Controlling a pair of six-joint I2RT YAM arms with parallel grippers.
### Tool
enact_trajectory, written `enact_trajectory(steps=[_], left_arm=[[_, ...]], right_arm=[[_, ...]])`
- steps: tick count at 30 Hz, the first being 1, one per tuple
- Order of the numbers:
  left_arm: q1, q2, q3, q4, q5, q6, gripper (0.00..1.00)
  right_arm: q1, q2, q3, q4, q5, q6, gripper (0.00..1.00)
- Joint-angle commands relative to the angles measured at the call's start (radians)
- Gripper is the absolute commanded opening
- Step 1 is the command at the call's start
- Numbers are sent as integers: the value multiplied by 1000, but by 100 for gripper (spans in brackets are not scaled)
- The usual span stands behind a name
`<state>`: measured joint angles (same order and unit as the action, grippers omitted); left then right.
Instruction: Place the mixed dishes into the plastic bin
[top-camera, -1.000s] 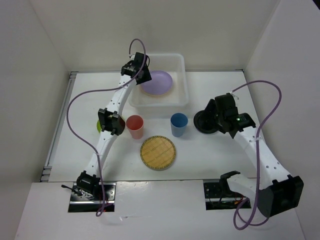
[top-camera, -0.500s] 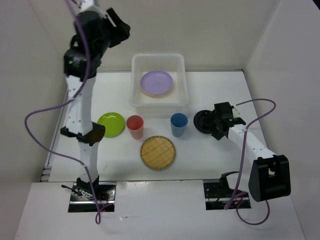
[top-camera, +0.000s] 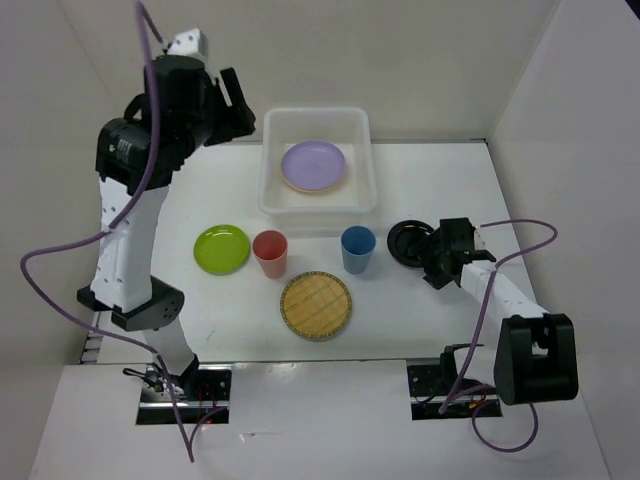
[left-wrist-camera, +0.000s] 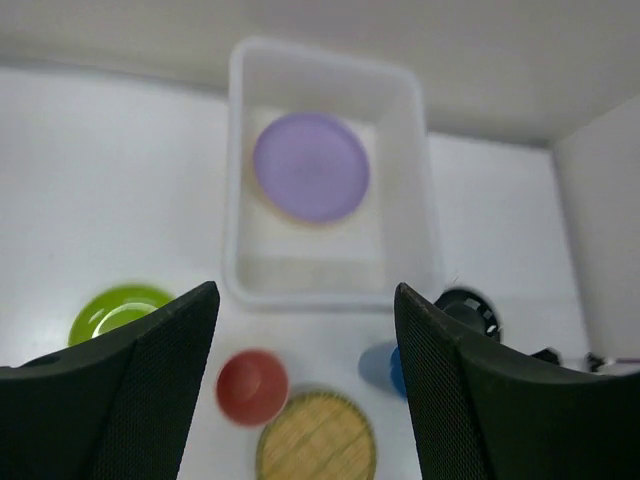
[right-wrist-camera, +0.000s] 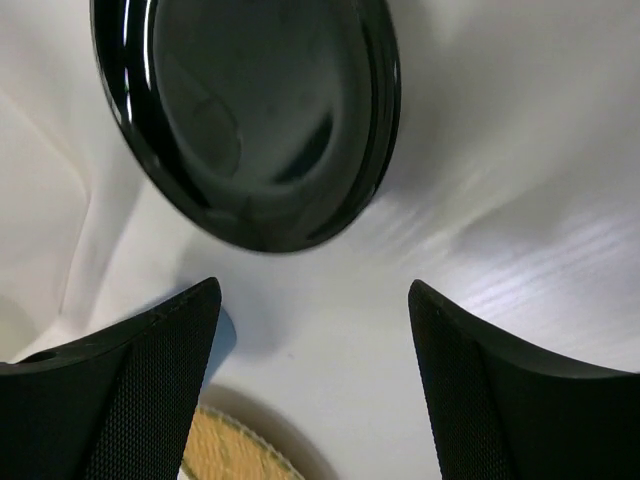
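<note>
On the bench (top-camera: 440, 190), spread right fingers (right-wrist-camera: 120, 400) face the round glossy black plate (right-wrist-camera: 250, 110), whose rim they should pinch next for the translucent white plastic bin (top-camera: 315, 112); left fingers (left-wrist-camera: 120, 400) hang spread, empty.

Bright, even white light, shadows soft and faint. The top view is sharp; the left wrist view is blurred throughout. Glare streaks the surface (right-wrist-camera: 520, 230) beside the glossy black plate (right-wrist-camera: 250, 110).

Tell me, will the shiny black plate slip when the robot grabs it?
Probably a bit slippery: the black plate is glossy, with light streaks on it. It lies flat on the table, so its low rim looks hard to get under. It likely won't roll or tip.
</note>
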<state>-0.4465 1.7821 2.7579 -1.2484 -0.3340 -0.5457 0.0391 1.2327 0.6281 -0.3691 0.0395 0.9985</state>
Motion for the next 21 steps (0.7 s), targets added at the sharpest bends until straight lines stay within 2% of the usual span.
enact_trajectory(steps=[1,2,3,4,6,10,14,19,21], left_arm=[[-34,-227,-201,10,-109,15,78],[-34,-306,-321,146,-109,26,79],[-34,-475,-592,229,-94,26,79],[-21,-557,-716,368,-58,12,79],[-21,-703,-933,431,-66,-6,79],[-12,-719,-978,345,-77,-7,80],[-12,-733,-1065,336,-70,-7,82],[-12,-831,-1256,392,45,-42,82],[-12,-855,-1392,437,159,-42,82]], right_arm=[[34,-122,-71,30,-24,35,80],[35,-200,-85,30,-24,46,80],[35,-232,-97,21,-3,46,80],[35,-266,-97,21,34,46,80],[-2,-257,-97,10,34,22,79],[-28,-173,-62,10,-16,-14,79],[-18,-196,-85,19,-69,-23,77],[-7,-399,-151,19,-145,-84,77],[13,-507,-169,7,-196,-93,77]])
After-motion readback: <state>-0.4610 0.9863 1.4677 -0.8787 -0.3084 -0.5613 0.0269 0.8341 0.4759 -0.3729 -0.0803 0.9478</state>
